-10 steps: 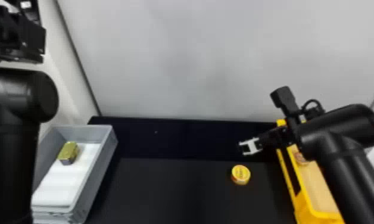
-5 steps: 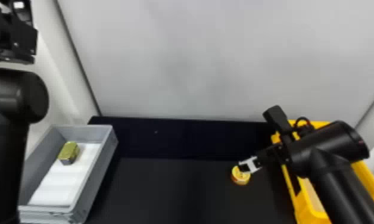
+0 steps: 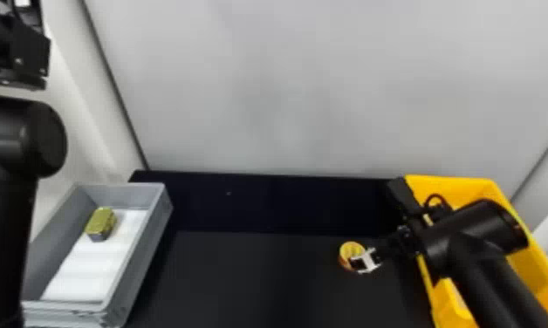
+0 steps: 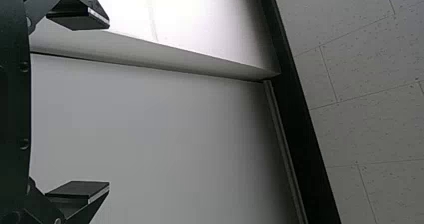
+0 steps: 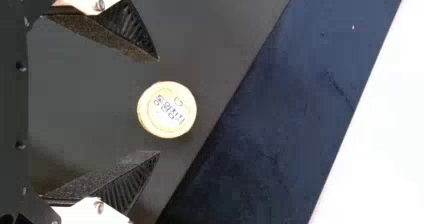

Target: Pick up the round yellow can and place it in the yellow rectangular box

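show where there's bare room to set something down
The black table is bare between the gray box and the round yellow can. So is the white sheet nearer the robot than the gold tin. Crowded: the can, with the right hand there, and the yellow box, crossed by the right arm.

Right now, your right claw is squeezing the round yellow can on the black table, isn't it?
Not squeezing: the right wrist view shows the right claw open, not touching the round yellow can. The can is on the black table, yes.
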Controlling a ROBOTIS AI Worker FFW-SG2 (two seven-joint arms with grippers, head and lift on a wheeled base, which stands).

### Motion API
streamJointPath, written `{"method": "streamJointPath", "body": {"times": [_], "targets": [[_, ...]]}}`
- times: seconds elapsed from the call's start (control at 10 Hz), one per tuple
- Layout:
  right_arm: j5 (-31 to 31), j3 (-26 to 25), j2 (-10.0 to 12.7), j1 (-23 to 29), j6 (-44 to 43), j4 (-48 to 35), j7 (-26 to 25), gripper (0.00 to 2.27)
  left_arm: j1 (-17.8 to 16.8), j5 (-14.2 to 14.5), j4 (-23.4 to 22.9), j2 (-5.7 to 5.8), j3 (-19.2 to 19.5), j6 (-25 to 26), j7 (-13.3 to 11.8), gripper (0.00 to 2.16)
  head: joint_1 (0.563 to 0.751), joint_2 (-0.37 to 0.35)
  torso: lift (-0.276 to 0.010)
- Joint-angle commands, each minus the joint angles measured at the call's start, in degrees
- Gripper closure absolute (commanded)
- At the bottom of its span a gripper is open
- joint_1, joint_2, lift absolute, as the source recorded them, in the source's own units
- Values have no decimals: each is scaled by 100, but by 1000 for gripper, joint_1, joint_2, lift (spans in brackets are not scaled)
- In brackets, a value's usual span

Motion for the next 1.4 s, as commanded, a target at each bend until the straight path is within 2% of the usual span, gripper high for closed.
{"method": "streamJointPath", "body": {"times": [0.0, 0.5, 1.3], "targets": [[-177, -7, 25, -112, -438, 475, -329, 139, -32, -2, 9, -4, -38, -34, 0, 137, 663, 54, -10], [-432, -95, 174, -147, -1185, 1038, -724, 136, -49, 7, 44, -12, -109, -78, 0, 137, 663, 54, -10], [-476, 2, 174, -341, -1563, 1556, -1006, 144, -49, 7, 79, -74, -161, -166, 0, 137, 663, 54, -10]]}}
